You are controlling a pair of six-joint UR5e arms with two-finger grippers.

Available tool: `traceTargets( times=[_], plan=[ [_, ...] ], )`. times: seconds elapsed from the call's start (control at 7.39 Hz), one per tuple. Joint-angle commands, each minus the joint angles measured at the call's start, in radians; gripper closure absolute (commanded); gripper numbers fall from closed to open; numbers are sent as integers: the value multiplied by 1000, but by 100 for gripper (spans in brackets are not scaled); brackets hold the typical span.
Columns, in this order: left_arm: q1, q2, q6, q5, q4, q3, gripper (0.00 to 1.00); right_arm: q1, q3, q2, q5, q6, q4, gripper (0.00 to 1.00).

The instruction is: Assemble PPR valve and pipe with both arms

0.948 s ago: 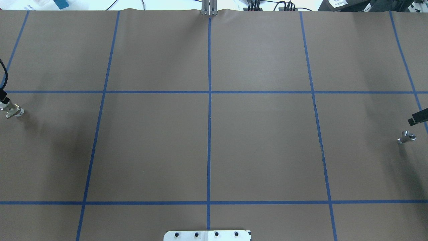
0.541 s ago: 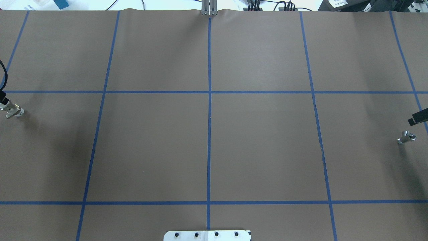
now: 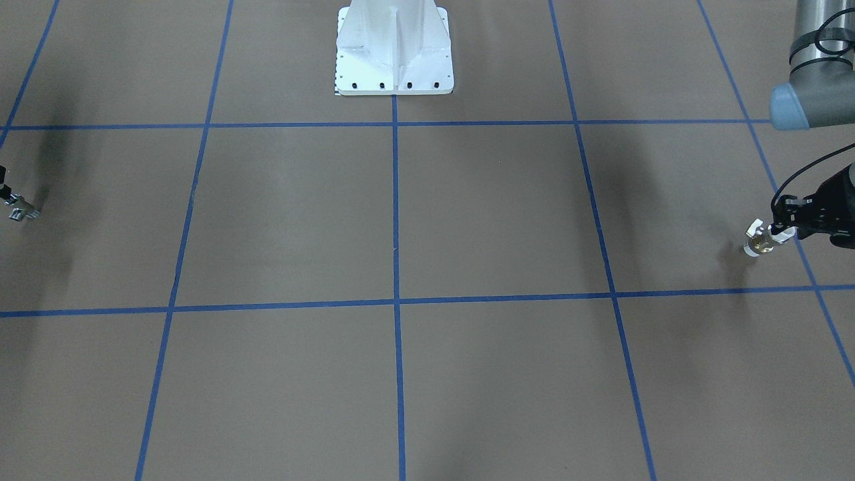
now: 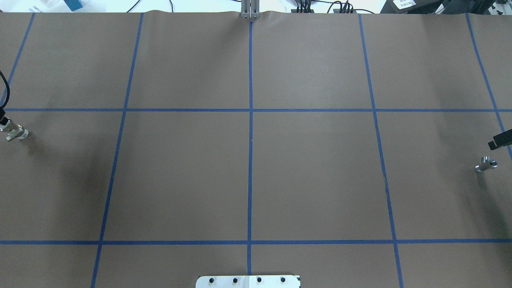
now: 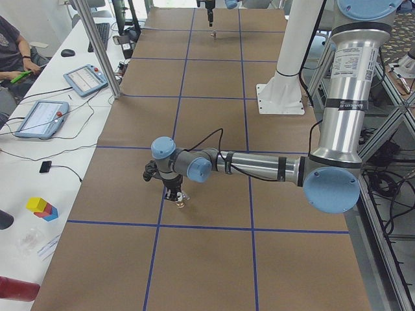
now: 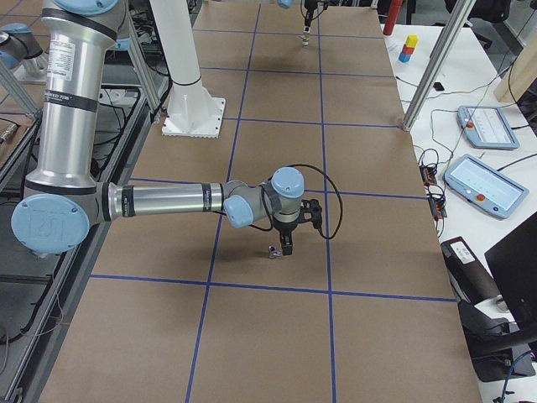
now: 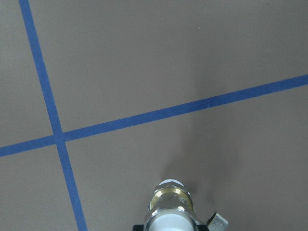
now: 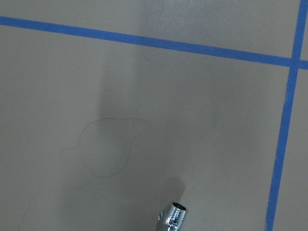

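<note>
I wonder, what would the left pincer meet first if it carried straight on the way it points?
Pointing down, the left pincer would press its held PPR valve onto brown table paper; the gap is unclear.

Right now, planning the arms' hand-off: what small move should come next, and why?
Probably carry the PPR valve, clamped in the left gripper, inward toward the middle of the table. The pipe is at the opposite edge by the right gripper, which is open and not holding it, so the parts are far apart.

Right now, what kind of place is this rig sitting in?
Probably a robotics lab workcell: a table gridded with blue tape, teach pendants on a side bench, and an operator seated there.
</note>
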Motion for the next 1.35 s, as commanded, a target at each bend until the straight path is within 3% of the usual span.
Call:
traceTargets(
  times=[0.0,0.27,0.54,0.95,1.22],
  plan=[
    [0,-34,-5,-83,30,-16,100,0,3,0,0,1,0,0],
    [0,-130,-69,-120,314,-194,100,0,8,2,0,0,0,0],
    [143,-265,-392,-101,352,-285,100,0,11,3,0,1,0,0],
    [446,-562,-801,89,360,-245,100,0,12,15,-3,-2,2,0],
    [523,-783,-901,155,363,-48,100,0,11,34,-3,0,2,0]
  ],
)
